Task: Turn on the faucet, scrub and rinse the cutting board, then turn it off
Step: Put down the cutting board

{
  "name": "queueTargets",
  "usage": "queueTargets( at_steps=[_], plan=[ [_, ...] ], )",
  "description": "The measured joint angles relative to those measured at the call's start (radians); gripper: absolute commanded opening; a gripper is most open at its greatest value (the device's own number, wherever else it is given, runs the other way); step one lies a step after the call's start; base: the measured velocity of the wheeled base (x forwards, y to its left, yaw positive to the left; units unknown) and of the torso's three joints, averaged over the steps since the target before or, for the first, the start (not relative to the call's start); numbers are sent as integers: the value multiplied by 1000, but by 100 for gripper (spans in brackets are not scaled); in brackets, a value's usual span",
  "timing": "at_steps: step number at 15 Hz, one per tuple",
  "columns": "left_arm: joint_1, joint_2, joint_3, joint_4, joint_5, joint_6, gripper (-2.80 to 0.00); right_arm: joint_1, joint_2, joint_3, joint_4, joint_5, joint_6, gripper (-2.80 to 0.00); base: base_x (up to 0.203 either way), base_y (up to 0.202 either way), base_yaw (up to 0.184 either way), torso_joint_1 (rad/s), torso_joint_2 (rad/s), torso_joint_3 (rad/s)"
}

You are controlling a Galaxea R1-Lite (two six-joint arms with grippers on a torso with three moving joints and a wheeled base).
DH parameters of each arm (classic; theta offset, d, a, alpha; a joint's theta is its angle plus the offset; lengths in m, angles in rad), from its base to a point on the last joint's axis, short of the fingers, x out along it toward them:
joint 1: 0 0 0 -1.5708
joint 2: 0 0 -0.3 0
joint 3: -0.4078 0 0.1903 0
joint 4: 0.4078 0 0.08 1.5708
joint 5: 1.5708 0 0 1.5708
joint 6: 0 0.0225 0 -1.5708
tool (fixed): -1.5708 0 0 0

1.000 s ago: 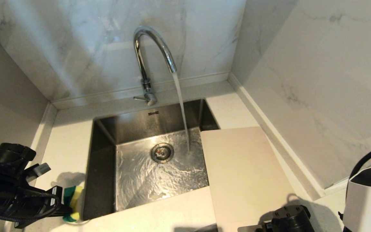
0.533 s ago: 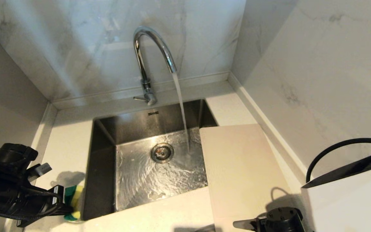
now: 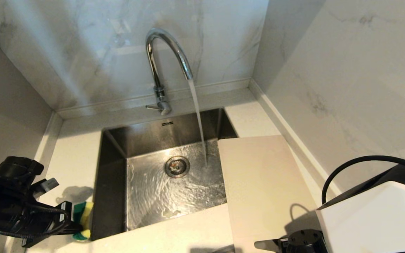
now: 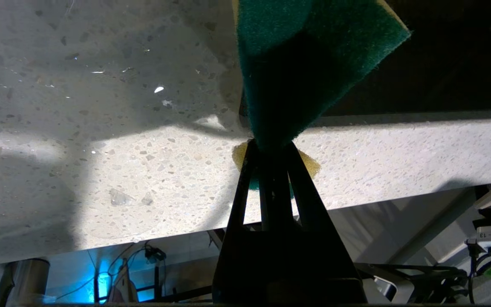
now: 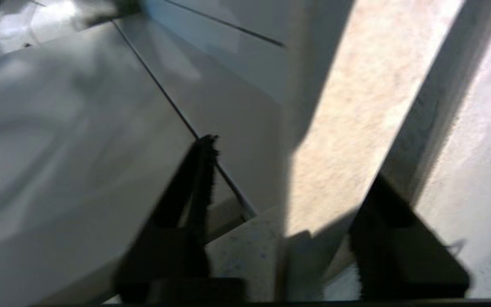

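Head view, faucet (image 3: 164, 56) running into sink (image 3: 114, 147), cutting board (image 3: 262, 186) overhanging its right rim, left tool (image 4: 271, 147) pinching sponge (image 4: 309, 55) over bench (image 3: 72, 154), right tool (image 5: 288, 175) spread.

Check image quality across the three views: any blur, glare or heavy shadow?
Head view: sharp; highlights on the chrome faucet, rippled reflections on the wet sink floor. Left wrist view: left gripper backlit, near-black, the sponge it pinches dark on its near face, hard shadows across the countertop. Right wrist view: motion-smeared throughout, right gripper fingers soft silhouettes.
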Motion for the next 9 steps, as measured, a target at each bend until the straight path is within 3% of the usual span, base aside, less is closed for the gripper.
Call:
queueTargets(
  at_steps=[9],
  plan=[
    [-4, -21, 0, 3, -1, -4, -280, 15, -152, 1, 62, -5, 1, 0, 0, 0, 0, 0, 0, 0]
  ],
)
